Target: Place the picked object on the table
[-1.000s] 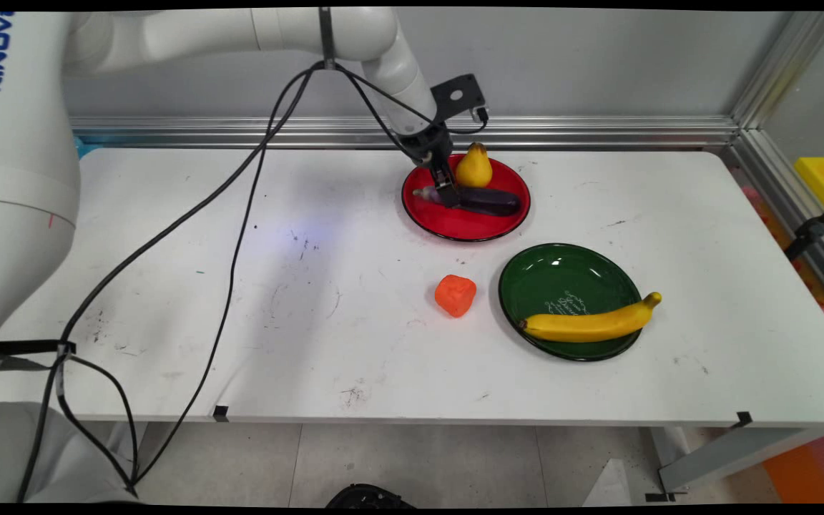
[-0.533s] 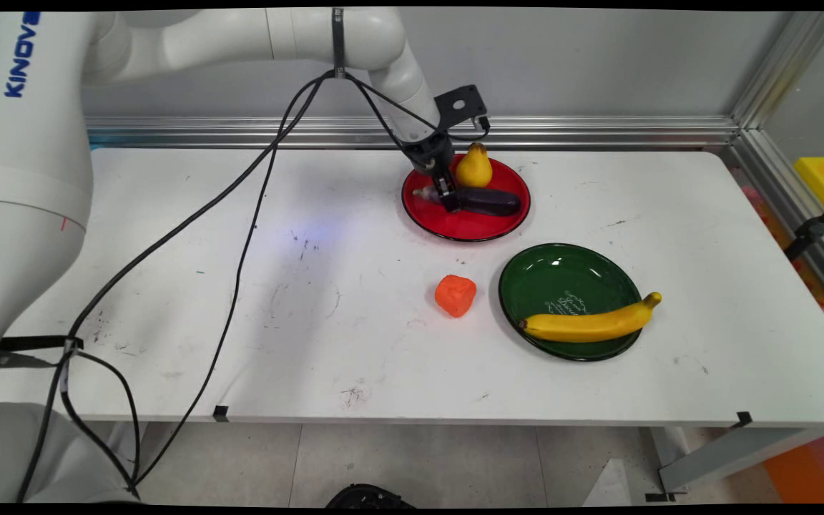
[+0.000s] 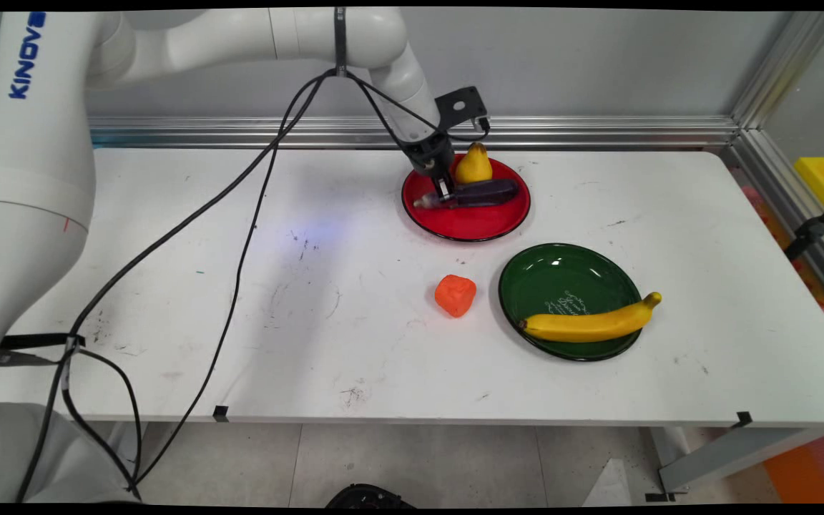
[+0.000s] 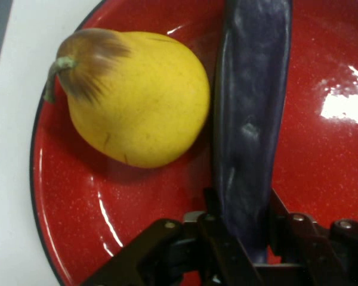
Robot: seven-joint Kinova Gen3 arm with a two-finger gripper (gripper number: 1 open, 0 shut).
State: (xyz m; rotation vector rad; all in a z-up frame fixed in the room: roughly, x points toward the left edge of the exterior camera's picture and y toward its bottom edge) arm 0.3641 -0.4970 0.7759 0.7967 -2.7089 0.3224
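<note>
Gripping the purple eggplant (image 3: 475,193) near its stem end, the fingers (image 4: 224,250) are closed on it over the red plate (image 3: 466,223); whether it is fully clear of the plate, cannot tell. Yellow pear (image 3: 473,166) sits just beside it. Farther out on the surface (image 3: 355,286): orange pepper (image 3: 455,295), then green plate (image 3: 562,275) carrying a banana (image 3: 591,323).

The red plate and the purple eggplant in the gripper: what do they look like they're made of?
Red plate: probably enamelled metal or glazed ceramic; glossy, finely speckled, sharp highlights, thin dark rim.
Eggplant: likely plastic or rubber imitation; smooth, dull sheen, faint whitish scuffs. It is clamped in the gripper near one end.
</note>
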